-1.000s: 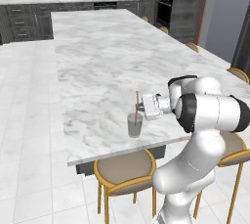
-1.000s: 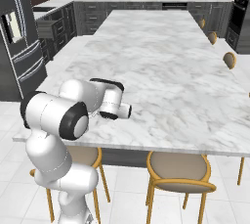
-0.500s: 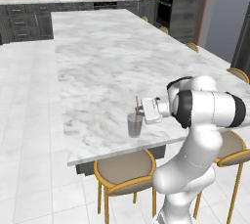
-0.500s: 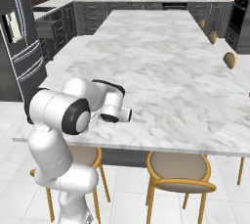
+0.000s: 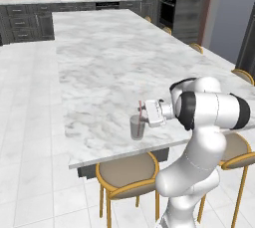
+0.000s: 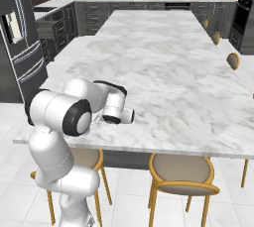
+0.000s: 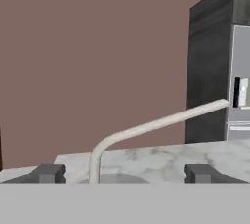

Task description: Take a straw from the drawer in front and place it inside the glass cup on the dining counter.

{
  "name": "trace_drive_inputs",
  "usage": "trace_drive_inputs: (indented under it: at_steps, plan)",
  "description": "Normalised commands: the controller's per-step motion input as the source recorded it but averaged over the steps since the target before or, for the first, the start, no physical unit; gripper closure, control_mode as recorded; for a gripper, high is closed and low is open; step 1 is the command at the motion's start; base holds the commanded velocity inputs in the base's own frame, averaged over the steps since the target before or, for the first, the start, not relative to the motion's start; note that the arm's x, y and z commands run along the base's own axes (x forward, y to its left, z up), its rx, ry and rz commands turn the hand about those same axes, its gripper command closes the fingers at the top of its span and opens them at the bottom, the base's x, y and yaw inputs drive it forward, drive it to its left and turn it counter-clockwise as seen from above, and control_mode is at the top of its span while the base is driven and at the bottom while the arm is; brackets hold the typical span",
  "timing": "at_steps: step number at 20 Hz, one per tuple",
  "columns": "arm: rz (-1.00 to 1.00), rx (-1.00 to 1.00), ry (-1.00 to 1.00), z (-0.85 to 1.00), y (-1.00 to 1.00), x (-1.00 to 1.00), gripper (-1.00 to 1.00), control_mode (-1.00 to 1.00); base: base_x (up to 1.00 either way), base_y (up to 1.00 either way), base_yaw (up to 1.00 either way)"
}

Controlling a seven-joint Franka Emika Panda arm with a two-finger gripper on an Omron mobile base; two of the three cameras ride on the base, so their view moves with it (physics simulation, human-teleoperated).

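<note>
Upright, the straw [image 5: 141,108] stands inside the glass cup [image 5: 137,128].

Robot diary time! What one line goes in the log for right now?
gripper: open, beside cup rim | straw: standing in glass cup | cup: upright on dining counter near its edge

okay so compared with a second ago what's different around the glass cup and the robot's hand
The gripper has opened: its two finger tips now stand wide apart, releasing the thin pink-red straw, which stands in the small clear glass cup. The forearm has also turned slightly, staying beside the cup. The cup keeps its place near the edge of the long white marble dining counter; the gold-framed stools haven't moved.
</note>
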Motion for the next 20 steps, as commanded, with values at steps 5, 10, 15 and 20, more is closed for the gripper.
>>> trace_drive_inputs:
  at_steps: [5,10,15,20]
  plan:
    - [-0.01,-0.15,0.02,0.0,0.0,0.0,-1.0,-1.0,0.0,0.0,0.0]
    - [-0.03,-0.17,0.09,0.0,0.0,0.0,-1.0,-1.0,0.0,0.0,0.0]
    - [-0.06,-0.18,0.16,0.0,0.0,0.0,-1.0,-1.0,0.0,0.0,0.0]
    - [-0.07,-0.23,0.22,0.0,0.0,0.0,-1.0,-1.0,0.0,0.0,0.0]
